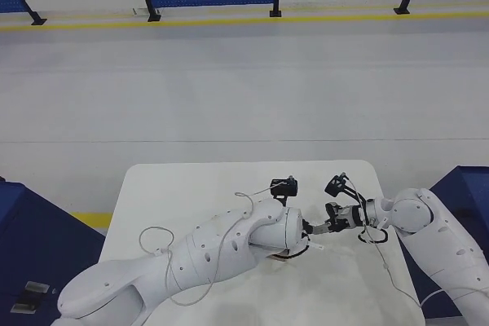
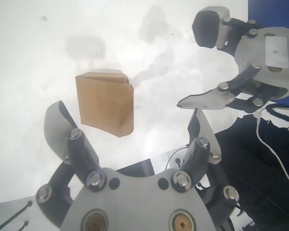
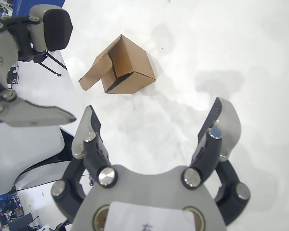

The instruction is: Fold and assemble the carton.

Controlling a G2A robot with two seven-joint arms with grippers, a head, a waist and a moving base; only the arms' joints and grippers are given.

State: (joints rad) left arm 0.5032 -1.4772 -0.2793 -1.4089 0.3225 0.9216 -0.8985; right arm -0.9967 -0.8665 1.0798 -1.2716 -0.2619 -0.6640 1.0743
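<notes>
- White table [image 1: 187, 183] carries the carton [image 3: 125, 68], near both grippers and untouched.
- Right wrist view reveals its open end and loose flap; left wrist view, a closed side.
- Left gripper [image 2: 126, 114] and right gripper [image 3: 154, 105] are both spread wide, holding nothing.

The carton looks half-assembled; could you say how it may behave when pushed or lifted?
The carton is thin brown cardboard and looks empty, so probably light and apt to slide. Its open flap sticks out, so it would likely flex if gripped there.
</notes>
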